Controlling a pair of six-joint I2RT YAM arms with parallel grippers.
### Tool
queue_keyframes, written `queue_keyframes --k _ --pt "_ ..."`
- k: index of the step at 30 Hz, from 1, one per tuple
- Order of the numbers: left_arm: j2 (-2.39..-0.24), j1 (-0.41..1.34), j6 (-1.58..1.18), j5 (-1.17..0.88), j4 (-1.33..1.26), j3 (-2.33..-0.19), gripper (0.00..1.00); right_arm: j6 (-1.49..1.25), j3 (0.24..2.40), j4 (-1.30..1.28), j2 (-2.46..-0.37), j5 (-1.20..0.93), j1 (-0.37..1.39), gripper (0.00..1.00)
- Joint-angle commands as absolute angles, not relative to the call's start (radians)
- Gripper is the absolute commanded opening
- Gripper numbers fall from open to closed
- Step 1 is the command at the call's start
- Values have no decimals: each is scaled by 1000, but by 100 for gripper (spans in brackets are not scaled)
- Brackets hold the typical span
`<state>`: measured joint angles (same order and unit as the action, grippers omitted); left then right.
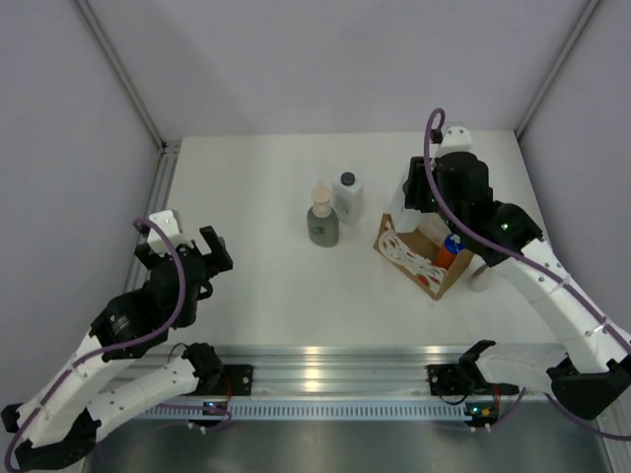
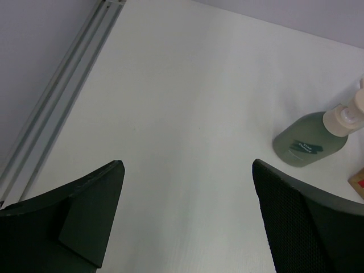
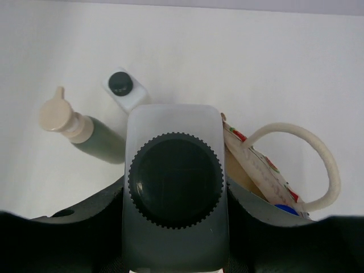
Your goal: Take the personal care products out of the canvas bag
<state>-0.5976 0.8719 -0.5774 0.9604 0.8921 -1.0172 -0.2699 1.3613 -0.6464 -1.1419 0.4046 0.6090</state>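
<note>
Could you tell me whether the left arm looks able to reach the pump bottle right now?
Probably yes: the left gripper is open and empty, and only bare table lies between it and the upright pump bottle.

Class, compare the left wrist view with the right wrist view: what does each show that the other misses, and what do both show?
Left wrist only: the metal rail and the left arm's jaws, open and empty. Right wrist only: a white bottle clamped in the right arm's jaws, a second white bottle standing free, a rope handle and a blue cap under its loop. Both: the green pump bottle, the table, and the bag, just its corner in the left view.
</note>
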Motion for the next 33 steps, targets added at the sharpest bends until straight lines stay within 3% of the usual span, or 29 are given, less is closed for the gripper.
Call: queue_keyframes --k 1,7,15,33 --pt "-584 824 -592 968 884 -1009 98 -241 1499 -568 -1118 342 676 0" --pt "-595 686 -604 908 879 -1006 98 -199 1502 -493 -1164 341 853 0" --pt "-612 600 -609 884 879 -1008 98 -140 1344 -111 -1270 279 1046 0" --pt "-615 592 -604 876 871 -1000 98 35 1312 469 -1776 229 1051 0"
